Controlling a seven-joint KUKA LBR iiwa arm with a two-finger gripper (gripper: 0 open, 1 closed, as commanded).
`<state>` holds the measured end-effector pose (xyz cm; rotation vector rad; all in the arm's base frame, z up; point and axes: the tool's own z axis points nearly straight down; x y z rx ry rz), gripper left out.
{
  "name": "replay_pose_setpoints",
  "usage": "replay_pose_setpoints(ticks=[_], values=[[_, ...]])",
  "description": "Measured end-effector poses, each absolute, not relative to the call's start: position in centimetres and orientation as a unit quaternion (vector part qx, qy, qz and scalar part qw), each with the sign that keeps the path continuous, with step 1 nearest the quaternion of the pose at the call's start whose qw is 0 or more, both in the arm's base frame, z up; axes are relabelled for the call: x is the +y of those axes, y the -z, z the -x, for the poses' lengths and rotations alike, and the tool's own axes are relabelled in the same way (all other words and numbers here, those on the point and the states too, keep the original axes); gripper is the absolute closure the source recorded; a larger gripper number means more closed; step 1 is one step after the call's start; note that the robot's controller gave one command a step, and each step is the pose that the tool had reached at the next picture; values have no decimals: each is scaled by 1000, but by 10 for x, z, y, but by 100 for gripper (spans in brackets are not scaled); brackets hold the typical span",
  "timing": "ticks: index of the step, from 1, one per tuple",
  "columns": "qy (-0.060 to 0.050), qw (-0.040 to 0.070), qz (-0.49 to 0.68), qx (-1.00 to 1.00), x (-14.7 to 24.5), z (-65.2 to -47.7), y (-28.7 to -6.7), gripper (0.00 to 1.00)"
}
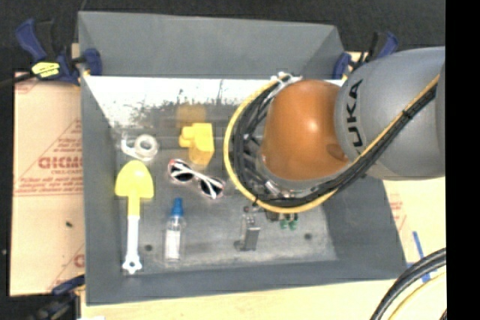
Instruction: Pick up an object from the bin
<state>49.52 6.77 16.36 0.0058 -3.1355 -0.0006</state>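
Camera view: gripper (250,234) is low over bare floor of the bin (360,232), near front edge, approx mid, under the arm's orange cover (300,131). Can't tell if it's open or closed. Nearest objs: sunglasses (196,178), white frame, toward centre; clear bottle (174,232) w/ blue cap, near front edge. I see a yellow shovel (133,187) by left wall, and a yellow block (196,141) and tape roll (140,148) toward back.

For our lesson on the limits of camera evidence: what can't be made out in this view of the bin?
- Camera view: the bin floor beneath the arm's orange cover is hidden by it.
- The green bits beside the hand are clear of that cover but too small to identify.
- The blue-capped bottle is too small to tell its contents.
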Motion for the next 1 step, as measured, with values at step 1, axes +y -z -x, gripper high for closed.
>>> replay_pose_setpoints(ticks=[1], values=[[1,-1,0,-1000,67,-497,-168,0]])
